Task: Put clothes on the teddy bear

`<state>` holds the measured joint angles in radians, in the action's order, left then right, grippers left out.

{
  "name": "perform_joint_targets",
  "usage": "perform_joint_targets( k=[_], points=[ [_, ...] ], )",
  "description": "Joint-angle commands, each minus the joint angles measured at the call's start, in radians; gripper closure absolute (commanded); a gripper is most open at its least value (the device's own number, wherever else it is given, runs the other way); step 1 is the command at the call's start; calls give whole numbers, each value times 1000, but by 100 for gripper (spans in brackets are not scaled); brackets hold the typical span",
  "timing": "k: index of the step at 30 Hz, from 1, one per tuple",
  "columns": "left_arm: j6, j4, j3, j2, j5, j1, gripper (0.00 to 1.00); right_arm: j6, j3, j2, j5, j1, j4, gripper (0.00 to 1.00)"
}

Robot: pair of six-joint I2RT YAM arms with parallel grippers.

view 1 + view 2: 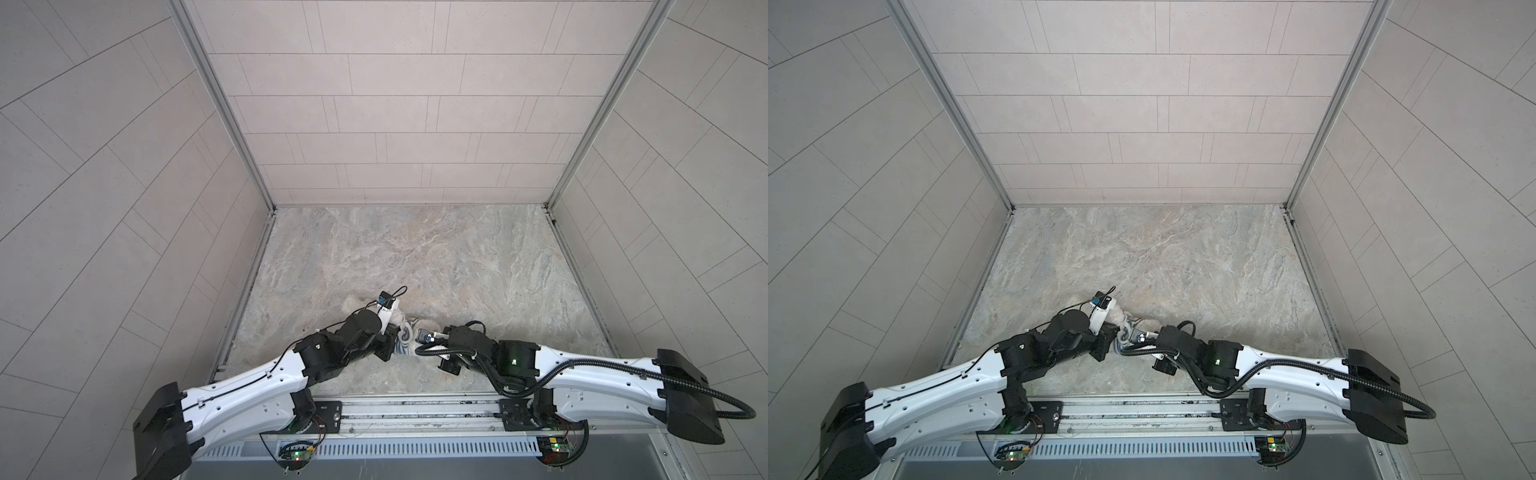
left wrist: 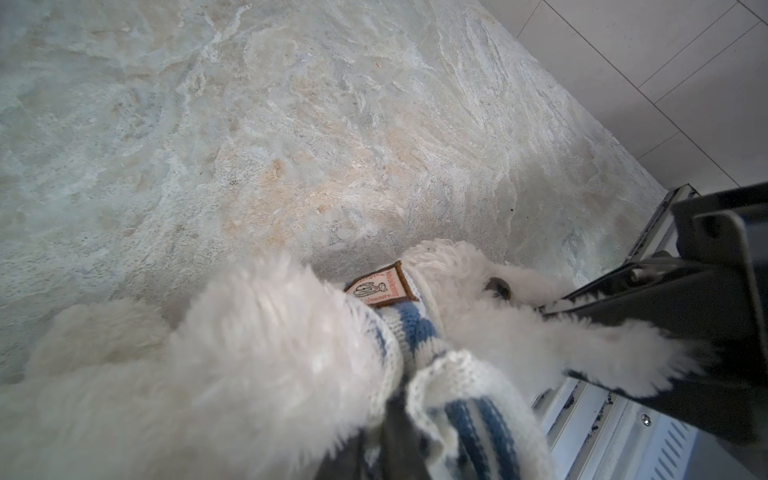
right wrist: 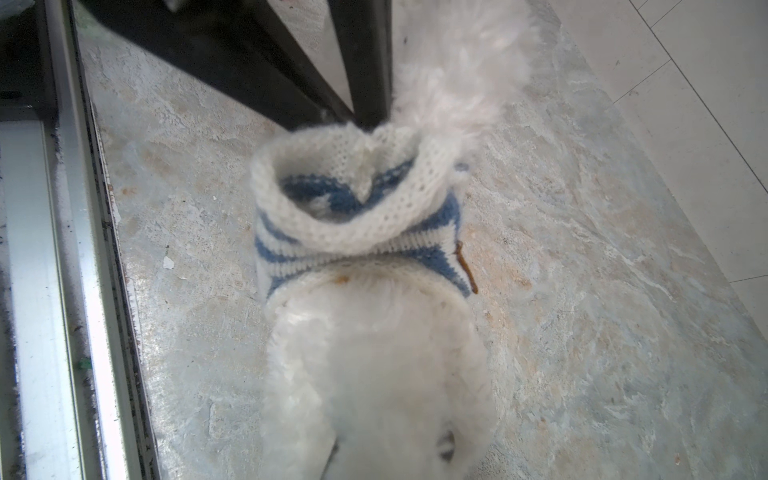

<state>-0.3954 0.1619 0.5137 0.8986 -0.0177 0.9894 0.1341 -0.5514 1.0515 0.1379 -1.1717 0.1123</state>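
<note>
I am working inside a robot test cell, a lab rig rather than a home. Pale tile-patterned panels [image 1: 395, 104] are closing me in on three sides. Aluminium posts [image 1: 220, 104] are framing the corners. My arms [image 1: 249, 386] are sitting bolted to a metal rail [image 1: 415, 409] at the edge of a stone-look tabletop [image 1: 415, 257], beside bare circuit boards [image 1: 296, 455] glowing green.

You have a stone-patterned tabletop [image 1: 415, 257], grey with beige veins; toward its front edge, about midway across, the fluffy white teddy bear [image 3: 374, 374] lies on it; a blue-and-white striped shirt [image 3: 357, 245] is bunched around the bear's body and touches the surface; a small white fleck [image 3: 168, 262] lies near the shirt.
</note>
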Motion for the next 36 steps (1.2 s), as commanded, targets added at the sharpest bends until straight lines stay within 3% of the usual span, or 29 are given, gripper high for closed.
perform_joint_targets(
  k=[1, 10, 17, 22, 28, 36],
  points=[
    [-10, 4, -16, -9, -16, 3, 97, 16, -28, -21, 11, -8, -4, 100],
    [1, 128, 23, -180, -44, -7, 100, 25, -11, -28, 98, -8, 42, 100],
    [0, 201, 55, -216, -14, -93, 100, 62, 1, -81, 127, -14, 74, 100],
    [-29, 160, 20, -289, 10, -185, 100, 119, -5, -102, 121, -65, 98, 100],
    [-49, 12, 40, -223, 184, -215, 100, 168, -102, 31, 177, -138, 153, 100],
    [-44, 111, 84, -179, 83, -229, 100, 248, -98, 28, 317, -223, 114, 100]
  ],
)
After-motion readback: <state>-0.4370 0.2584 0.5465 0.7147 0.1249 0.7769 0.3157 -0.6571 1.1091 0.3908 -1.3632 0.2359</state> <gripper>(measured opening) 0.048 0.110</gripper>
